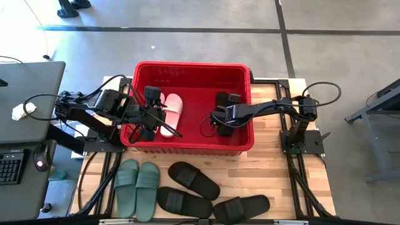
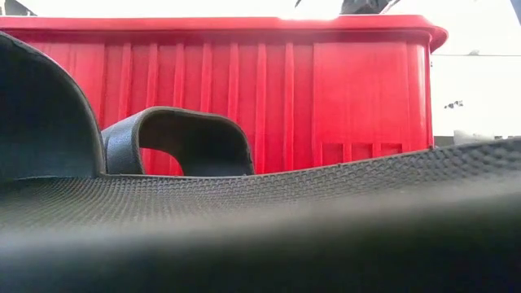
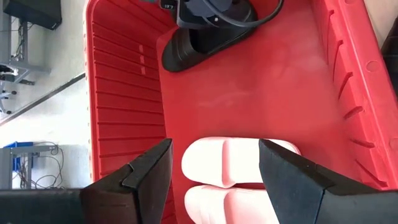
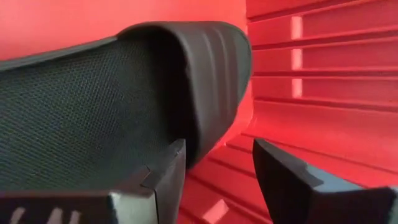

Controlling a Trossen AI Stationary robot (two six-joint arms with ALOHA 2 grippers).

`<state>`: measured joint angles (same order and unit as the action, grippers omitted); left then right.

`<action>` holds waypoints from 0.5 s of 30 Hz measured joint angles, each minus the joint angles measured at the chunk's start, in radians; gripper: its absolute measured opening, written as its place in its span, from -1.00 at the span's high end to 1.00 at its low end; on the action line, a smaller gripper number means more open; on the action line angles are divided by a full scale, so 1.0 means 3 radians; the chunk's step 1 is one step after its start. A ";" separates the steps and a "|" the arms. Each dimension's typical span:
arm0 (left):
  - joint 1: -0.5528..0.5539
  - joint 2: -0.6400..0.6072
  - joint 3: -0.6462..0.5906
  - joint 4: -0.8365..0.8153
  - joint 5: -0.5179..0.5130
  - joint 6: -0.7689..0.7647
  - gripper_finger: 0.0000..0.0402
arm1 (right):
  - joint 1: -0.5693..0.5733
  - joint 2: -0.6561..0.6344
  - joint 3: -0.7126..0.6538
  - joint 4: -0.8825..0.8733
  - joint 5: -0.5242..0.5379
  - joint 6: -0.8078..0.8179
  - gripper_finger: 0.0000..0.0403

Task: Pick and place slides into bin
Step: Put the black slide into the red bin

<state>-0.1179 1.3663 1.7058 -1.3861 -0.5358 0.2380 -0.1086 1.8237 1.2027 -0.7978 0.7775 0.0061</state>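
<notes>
Black slides [image 1: 194, 181] lie nearest on the table [image 1: 275, 175] beside the sage green pair [image 1: 137, 187], all waiting outside the bin [image 1: 187, 147] for their turn. Inside it, the pink pair [image 1: 167, 112] rests flat under the left gripper [image 1: 153, 119] — fingers [image 3: 149, 171] spread, holding nothing, likely just let go. The right gripper [image 1: 220, 120] hangs low at the bin's other end, fingers [image 4: 171, 171] parted beside one black slide [image 4: 93, 106] — apparently released there, though contact is hard to judge.

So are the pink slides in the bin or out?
In. The pink slides lie on the red bin's floor.
</notes>
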 joint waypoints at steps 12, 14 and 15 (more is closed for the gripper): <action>0.0001 0.0001 0.0000 0.0001 0.0004 -0.0001 -0.10 | 0.0117 -0.0003 0.0376 -0.0528 -0.0139 0.0315 0.11; 0.0000 0.0001 0.0000 0.0001 0.0004 -0.0001 -0.10 | 0.0141 -0.0004 0.0445 -0.0625 -0.0206 0.0400 0.11; 0.0000 0.0001 0.0000 0.0001 0.0005 -0.0001 -0.10 | 0.0154 -0.0004 0.0486 -0.0685 -0.0214 0.0434 0.11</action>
<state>-0.1179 1.3666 1.7058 -1.3857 -0.5344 0.2379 -0.0624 1.8225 1.3484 -1.0034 0.7132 0.1361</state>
